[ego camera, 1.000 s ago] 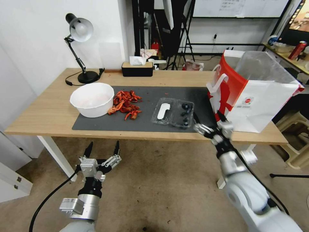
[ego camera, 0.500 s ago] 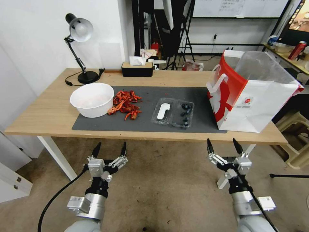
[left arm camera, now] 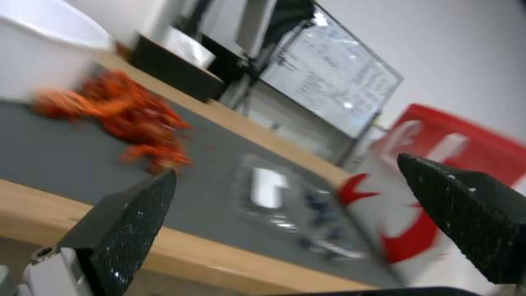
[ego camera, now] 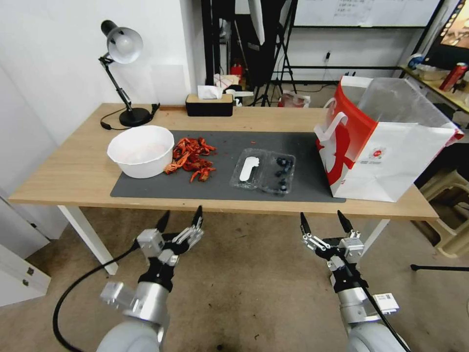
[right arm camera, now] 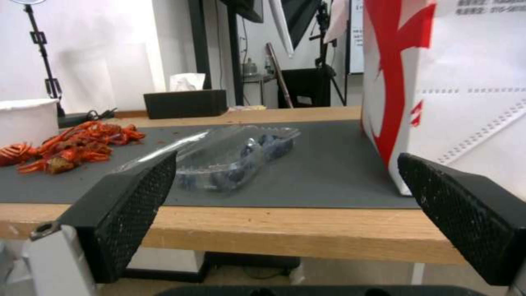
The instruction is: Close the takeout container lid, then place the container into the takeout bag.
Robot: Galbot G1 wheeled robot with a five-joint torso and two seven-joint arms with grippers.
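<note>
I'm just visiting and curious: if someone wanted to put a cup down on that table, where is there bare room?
Bare wood lies left of the white bowl, and between the desk lamp and tissue box. The gray mat is bare between the takeout container and takeout bag. It is crowded where the crayfish touch the bowl.

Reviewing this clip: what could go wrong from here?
The takeout container lies open on the mat, so pushing the lid over may slide the light box or spill blueberries. The takeout bag stands close by; the open right gripper might knock it.
</note>
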